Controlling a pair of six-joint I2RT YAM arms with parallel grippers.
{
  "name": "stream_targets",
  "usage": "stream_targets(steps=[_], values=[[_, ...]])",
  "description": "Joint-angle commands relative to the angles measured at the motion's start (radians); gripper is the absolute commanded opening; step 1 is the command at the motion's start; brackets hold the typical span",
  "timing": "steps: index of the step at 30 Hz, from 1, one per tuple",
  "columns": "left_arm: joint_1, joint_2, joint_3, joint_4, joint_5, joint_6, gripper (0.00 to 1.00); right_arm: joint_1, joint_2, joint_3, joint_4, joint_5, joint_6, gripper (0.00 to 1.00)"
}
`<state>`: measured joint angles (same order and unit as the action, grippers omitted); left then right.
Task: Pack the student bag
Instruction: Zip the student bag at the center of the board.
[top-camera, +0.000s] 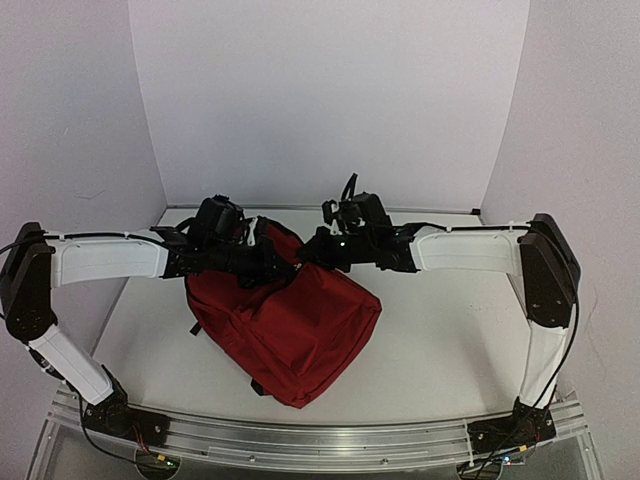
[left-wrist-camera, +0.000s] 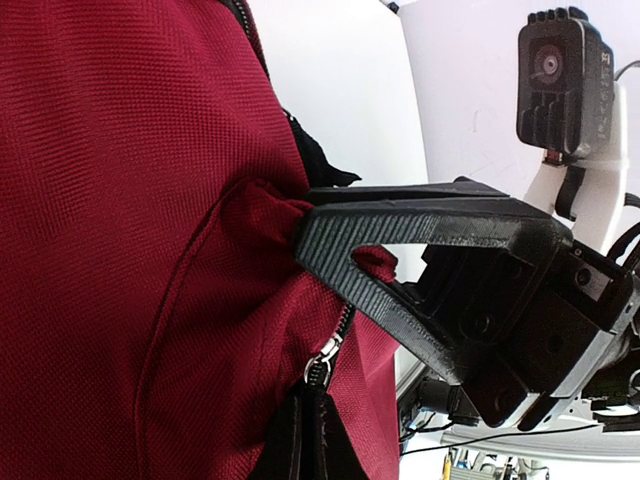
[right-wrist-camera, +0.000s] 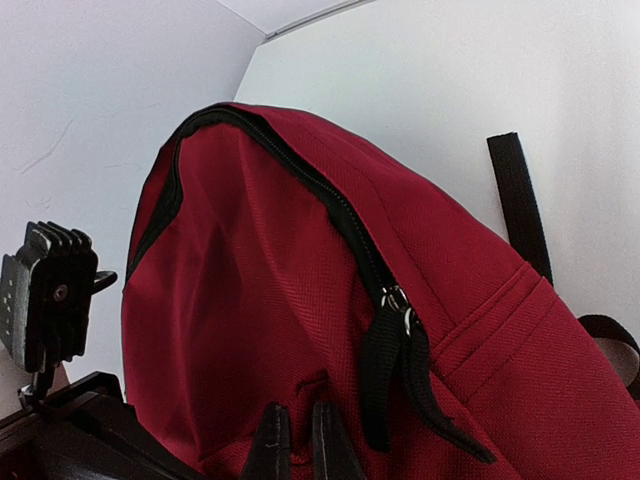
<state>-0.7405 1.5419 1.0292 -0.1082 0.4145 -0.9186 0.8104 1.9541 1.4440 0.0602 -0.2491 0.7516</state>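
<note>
Item: student bag (top-camera: 300, 330), dark red fabric with black zippers and straps; the largest thing in view.
Location: on the white surface (top-camera: 440, 330), between my 2 arms. Its lower end points toward my bases and its upper end is drawn up to where my 2 wrists meet.
Left end effector (left-wrist-camera: 305, 235): closed, with the pull tab of a zipper slider pinched between the 2 black fingers.
Right end effector (right-wrist-camera: 297, 420): closed, fingertips nearly together, with a small ridge of red fabric nipped between them low on the panel.
Zipper sliders (right-wrist-camera: 397, 300): 2, side by side on the black zipper line that runs over the bag's arched top; black pull tabs hang down from them.
Lower zipper pull (left-wrist-camera: 320, 365): 1 metal slider, right at my left fingertips, at the top of a dark seam.
Strap (right-wrist-camera: 520, 200): black webbing, lying on the surface beside the bag.
Backdrop (top-camera: 330, 100): plain white walls on 3 sides of the surface.
</note>
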Motion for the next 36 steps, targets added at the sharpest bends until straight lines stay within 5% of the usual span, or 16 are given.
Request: stream_targets(steps=[1, 5, 7, 10, 14, 21, 36], values=[[-0.062, -0.074, -0.038, -0.334, 0.204, -0.014, 0.0, -0.183, -0.013, 0.056, 0.141, 0.477, -0.056, 0.0], [-0.061, -0.011, 0.093, -0.27, 0.175, 0.017, 0.0, -0.183, -0.061, 0.056, 0.199, 0.185, -0.176, 0.02], [-0.058, 0.037, 0.19, -0.229, 0.154, 0.039, 0.0, -0.183, -0.088, 0.06, 0.184, 0.03, -0.224, 0.3], [-0.039, 0.093, 0.297, -0.165, 0.154, 0.056, 0.0, -0.183, -0.188, -0.022, 0.117, 0.036, -0.25, 0.72], [0.002, 0.112, 0.328, -0.067, 0.219, 0.03, 0.0, -0.183, -0.363, -0.186, -0.026, 0.161, -0.279, 0.89], [0.03, 0.145, 0.326, -0.076, 0.358, 0.026, 0.0, -0.171, -0.509, -0.425, -0.005, -0.162, -0.356, 0.98], [0.029, 0.046, 0.19, -0.212, 0.328, 0.021, 0.0, 0.025, -0.259, -0.248, 0.003, -0.059, -0.588, 0.89]])
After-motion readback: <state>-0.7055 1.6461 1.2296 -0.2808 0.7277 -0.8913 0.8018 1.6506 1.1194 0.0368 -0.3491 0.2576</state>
